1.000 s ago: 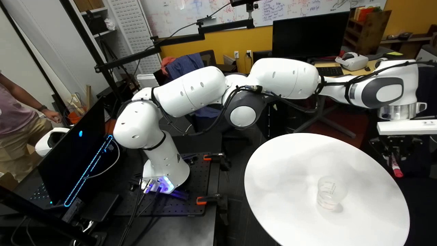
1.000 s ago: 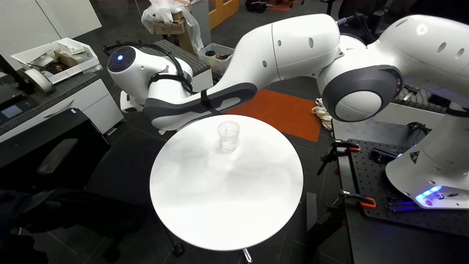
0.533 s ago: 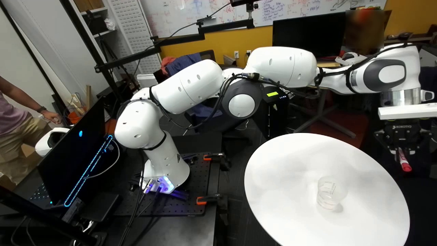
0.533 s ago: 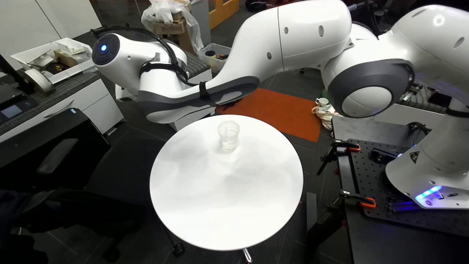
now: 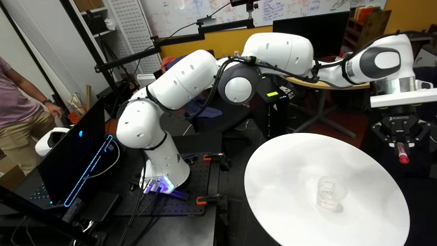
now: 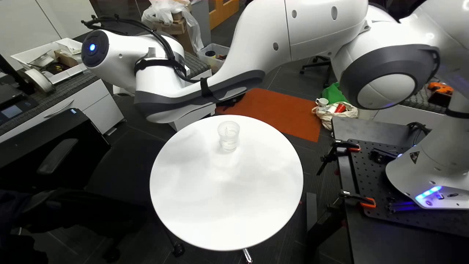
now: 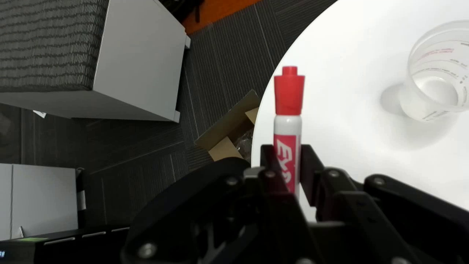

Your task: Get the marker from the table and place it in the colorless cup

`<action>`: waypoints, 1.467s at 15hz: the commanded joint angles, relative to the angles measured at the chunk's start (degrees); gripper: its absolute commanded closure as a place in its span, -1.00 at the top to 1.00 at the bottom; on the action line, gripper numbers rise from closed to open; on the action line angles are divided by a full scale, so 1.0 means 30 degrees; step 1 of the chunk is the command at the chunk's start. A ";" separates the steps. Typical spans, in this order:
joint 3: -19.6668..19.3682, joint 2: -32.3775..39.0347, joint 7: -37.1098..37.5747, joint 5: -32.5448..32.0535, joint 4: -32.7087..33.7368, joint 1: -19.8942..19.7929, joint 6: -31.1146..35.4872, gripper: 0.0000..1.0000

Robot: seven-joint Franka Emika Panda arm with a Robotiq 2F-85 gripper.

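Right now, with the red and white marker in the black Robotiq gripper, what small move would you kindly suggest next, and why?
I would probably shift the gripper sideways toward the transparent round cup before lowering or releasing: in the wrist view, the jaws are closed on the marker, but the cup stands upright on the round white table, right of the marker.

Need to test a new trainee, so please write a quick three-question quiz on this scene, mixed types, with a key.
1. True or false: the clear cup stands upright on the round white table.
2. Choose one: the marker is (a) inside the clear cup; (b) gripped by the pincer; (c) lying on the round white table.
3. Fill in: in the wrist view, the marker's visible end is coloured ____.

Key: 1. True. 2. (b). 3. Red.
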 commanded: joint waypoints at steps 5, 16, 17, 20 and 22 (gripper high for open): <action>-0.0390 -0.4199 0.5362 -0.0925 -0.7460 0.2285 -0.0064 -0.90; 0.1702 -0.9356 1.1246 -0.3926 -1.5863 0.2058 -0.1923 -0.90; 0.1877 -0.9675 1.1458 -0.4024 -1.6395 0.1921 -0.2132 -0.90; 0.2292 -1.0394 1.1866 -0.4255 -1.7705 0.1527 -0.2781 -0.90; 0.2519 -1.0696 1.1999 -0.4447 -1.8360 0.1195 -0.2975 -0.90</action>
